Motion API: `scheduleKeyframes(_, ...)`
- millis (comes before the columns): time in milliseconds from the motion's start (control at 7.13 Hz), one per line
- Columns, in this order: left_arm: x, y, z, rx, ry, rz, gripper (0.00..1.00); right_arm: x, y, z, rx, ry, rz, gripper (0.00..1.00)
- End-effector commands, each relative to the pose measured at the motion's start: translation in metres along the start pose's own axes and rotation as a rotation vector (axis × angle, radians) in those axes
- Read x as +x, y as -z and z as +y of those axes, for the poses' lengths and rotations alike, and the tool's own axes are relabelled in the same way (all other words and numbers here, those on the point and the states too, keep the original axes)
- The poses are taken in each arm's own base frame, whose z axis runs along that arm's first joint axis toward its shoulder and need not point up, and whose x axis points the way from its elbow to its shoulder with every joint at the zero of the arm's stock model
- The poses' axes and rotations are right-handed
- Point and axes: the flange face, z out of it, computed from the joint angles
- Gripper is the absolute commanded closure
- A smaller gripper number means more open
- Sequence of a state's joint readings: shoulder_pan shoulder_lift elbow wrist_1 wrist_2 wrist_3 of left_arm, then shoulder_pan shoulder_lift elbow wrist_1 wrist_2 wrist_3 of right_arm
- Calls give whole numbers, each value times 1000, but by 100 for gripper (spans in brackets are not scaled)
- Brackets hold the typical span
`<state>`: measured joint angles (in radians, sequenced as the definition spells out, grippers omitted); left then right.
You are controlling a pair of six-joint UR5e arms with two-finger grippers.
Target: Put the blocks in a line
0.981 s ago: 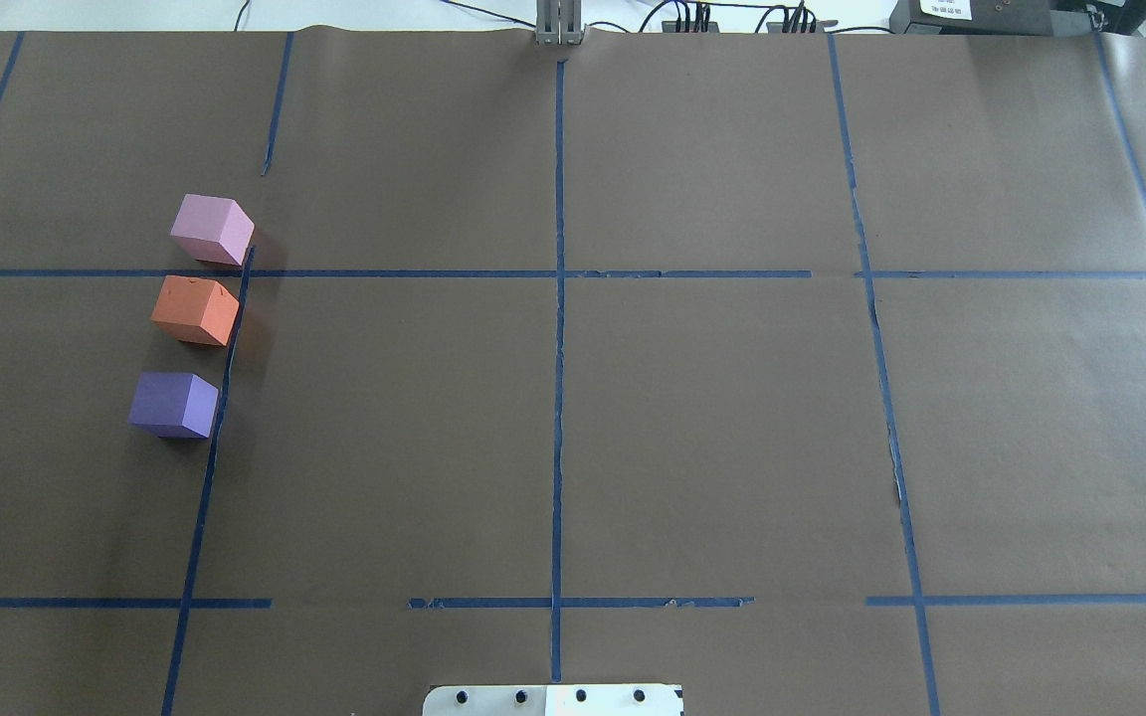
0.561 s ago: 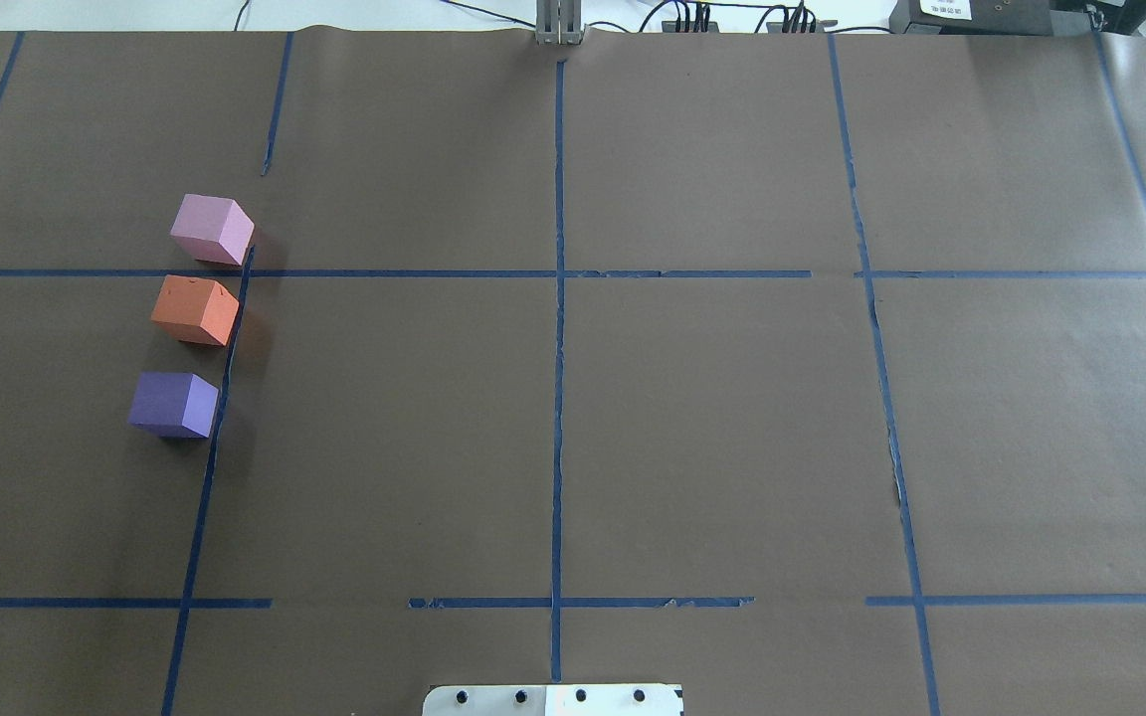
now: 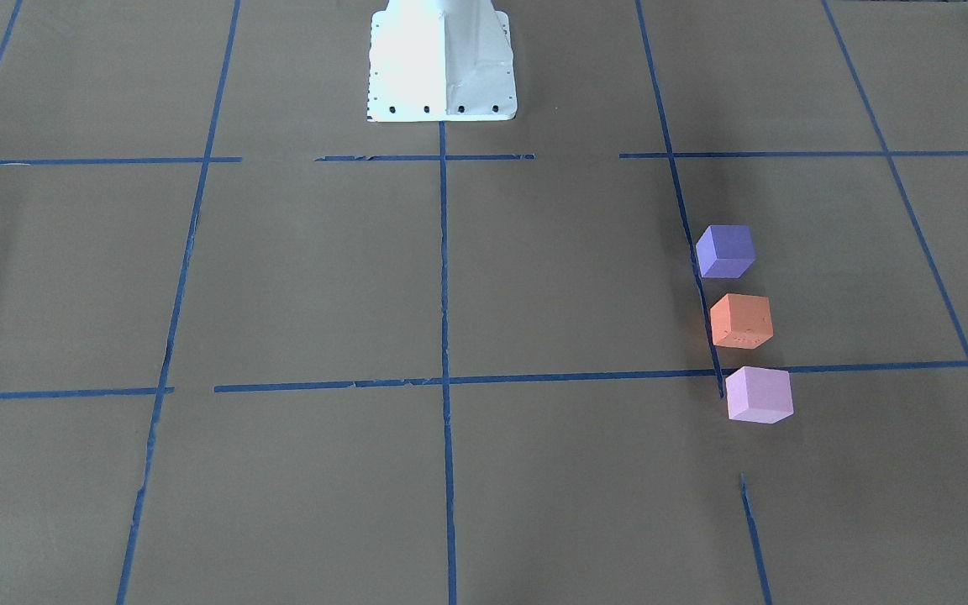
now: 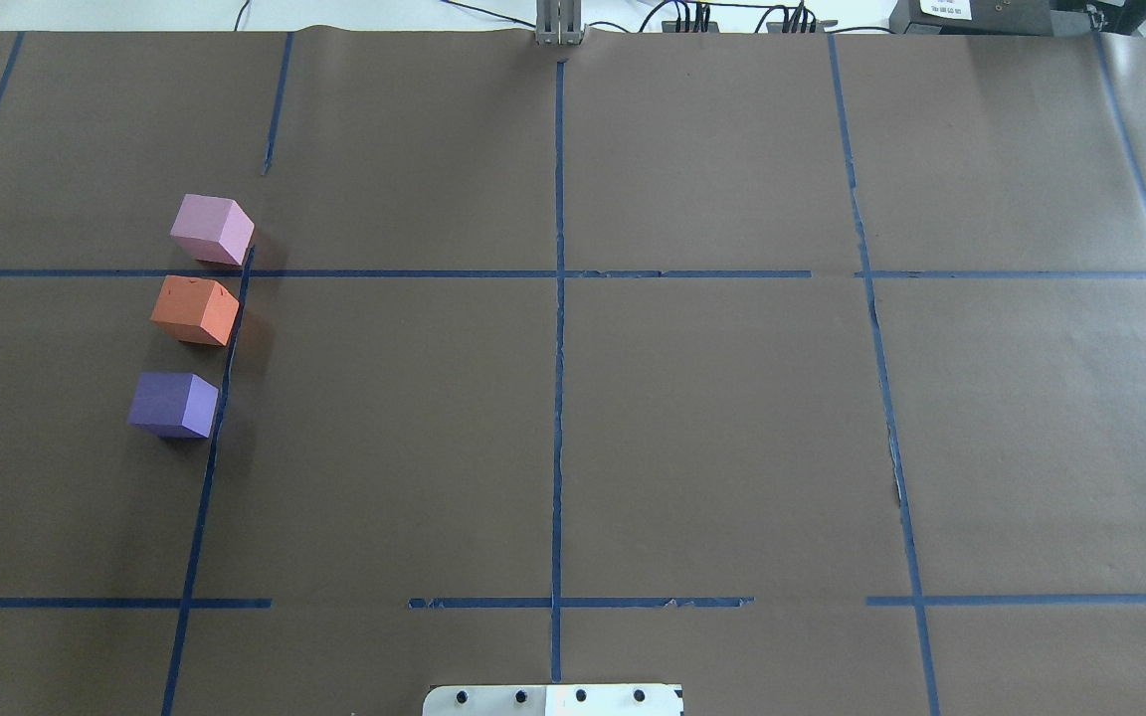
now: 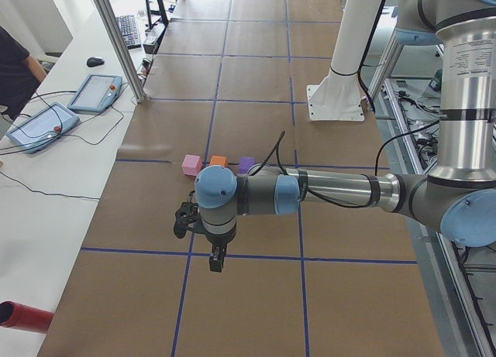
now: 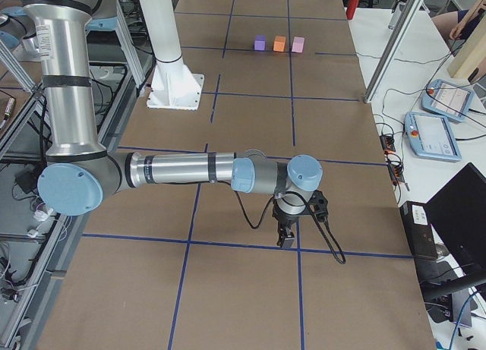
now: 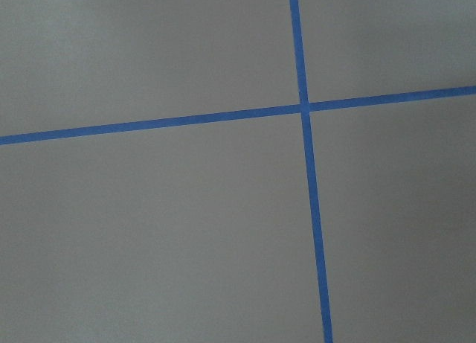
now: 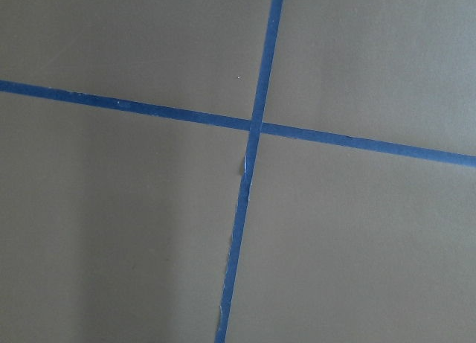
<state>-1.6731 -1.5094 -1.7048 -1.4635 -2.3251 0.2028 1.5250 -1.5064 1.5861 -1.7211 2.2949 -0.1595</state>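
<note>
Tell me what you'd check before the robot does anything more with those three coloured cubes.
1. All three on the table: ok. The pink block, orange block and violet block sit flat, none stacked.
2. In one line: ok, they run beside a blue tape line.
3. Not touching: ok, gaps show between them.
4. Arms away from them: ok. The left gripper and right gripper hang elsewhere over the table.
5. Grippers open or shut: cannot tell.
</note>
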Motion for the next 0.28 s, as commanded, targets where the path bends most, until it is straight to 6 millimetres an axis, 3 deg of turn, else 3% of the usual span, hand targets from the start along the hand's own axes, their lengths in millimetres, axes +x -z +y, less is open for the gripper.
scheduleKeyframes(0, -4, -4, 1, -7, 6, 2, 0, 0, 0, 0, 0, 0, 0, 0)
scheduleKeyframes(140, -5, -6, 1, -10, 8, 2, 0, 0, 0, 0, 0, 0, 0, 0)
